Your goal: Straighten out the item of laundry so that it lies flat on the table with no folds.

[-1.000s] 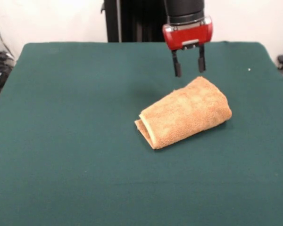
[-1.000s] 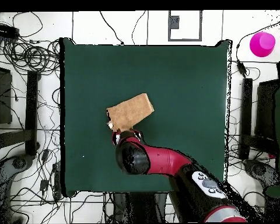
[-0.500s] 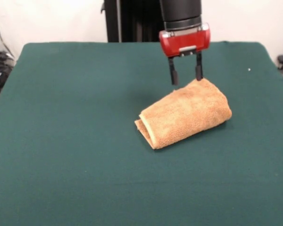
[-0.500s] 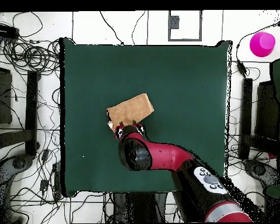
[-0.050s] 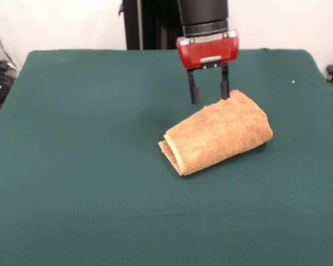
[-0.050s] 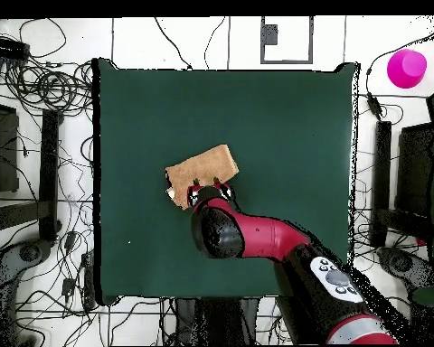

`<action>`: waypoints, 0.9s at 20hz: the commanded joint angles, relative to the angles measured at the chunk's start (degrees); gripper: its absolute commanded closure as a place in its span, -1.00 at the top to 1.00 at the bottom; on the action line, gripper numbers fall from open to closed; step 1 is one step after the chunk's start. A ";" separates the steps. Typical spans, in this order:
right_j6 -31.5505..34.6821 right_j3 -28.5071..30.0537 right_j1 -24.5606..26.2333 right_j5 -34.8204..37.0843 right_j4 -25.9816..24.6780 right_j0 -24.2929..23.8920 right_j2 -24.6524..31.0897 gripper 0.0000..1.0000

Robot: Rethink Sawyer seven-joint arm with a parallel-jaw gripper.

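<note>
the towel lies near the middle of the table, well clear of all four edges, and it is not flat: it is folded over into a thick, rounded bundle that runs slantwise across the green cloth. in the front view one end of the bundle shows stacked layers with a narrow gap between them, and the opposite end is a closed, rounded fold. in the overhead view the towel reads as a tilted oblong on the table, and a small white patch sits at one of its ends; whether that patch is the label cannot be told. the gripper hangs from the red and black arm at the towel's far long edge, pointing down at a tilt. its two dark fingers are spread apart with a clear gap between them. in the front view one finger stands over bare cloth just beside the towel, and the other finger ends at the towel's upper edge; contact there cannot be confirmed. nothing is held between the fingers. in the overhead view the gripper sits at the towel's long edge on the robot's side, with the arm covering the table behind it.
</note>
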 commanded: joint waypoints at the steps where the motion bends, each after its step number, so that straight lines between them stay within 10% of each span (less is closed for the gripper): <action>1: 7.16 -5.95 3.91 -3.82 -2.42 0.78 2.75 1.00; 18: 5.95 -9.22 12.25 0.22 -5.26 -2.51 8.47 1.00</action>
